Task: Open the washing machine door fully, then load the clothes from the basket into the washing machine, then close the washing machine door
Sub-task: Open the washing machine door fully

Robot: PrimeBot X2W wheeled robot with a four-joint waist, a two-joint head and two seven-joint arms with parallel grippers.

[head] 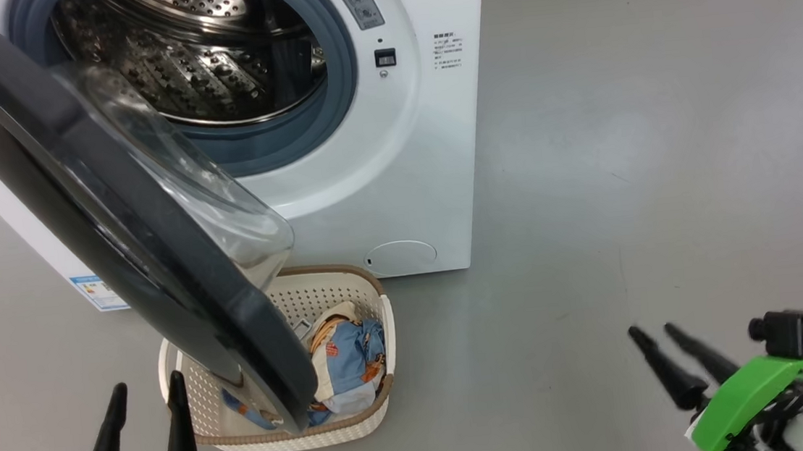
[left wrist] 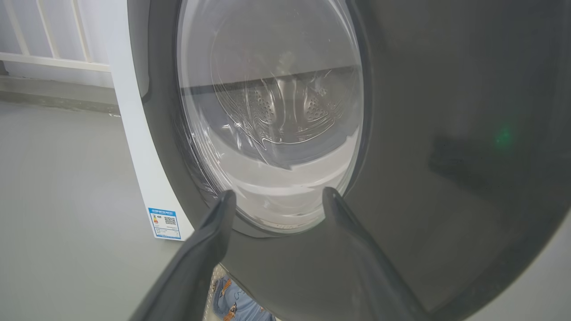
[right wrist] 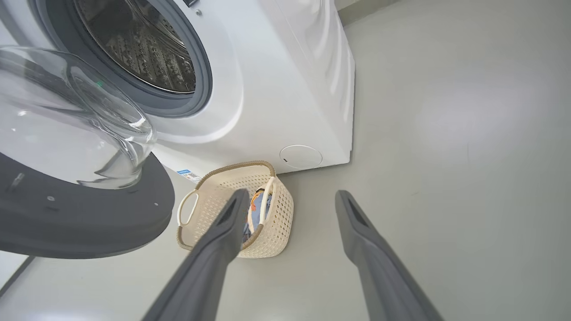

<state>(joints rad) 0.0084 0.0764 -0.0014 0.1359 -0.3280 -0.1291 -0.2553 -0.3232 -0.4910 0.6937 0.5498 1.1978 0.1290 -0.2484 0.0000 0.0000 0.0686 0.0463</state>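
LAUNDRY WAITS UNDER THE DOOR: The washing machine door (head: 118, 228), glossy black with a bulging glass bowl, stands swung out from the white washing machine (head: 394, 146). In the head view it hangs across the left part of the basket (head: 347, 274). That overlap looks like the main hazard. An arm going down for the laundry could strike the door's rim or its glass, and a knock on the outer face might swing it toward the opening. The door appears short of fully open, so widening it first would probably clear the way.

The left gripper (head: 148, 382), its 2 dark fingers spread wide and holding nothing, points at the door's outer face from nearby. The right gripper (head: 650, 329), equally spread and empty, hovers over bare grey floor (head: 657, 159), well apart from the basket. A loose garment could also snag on a basket handle when lifted.

The cream perforated basket sits on the floor just in front of the machine's lower front. It holds the clothes (head: 351, 357), light blue garments with orange print and cream parts, bunched together. The steel drum (head: 213, 67) shows bare metal where visible, and no laundry is seen in it.
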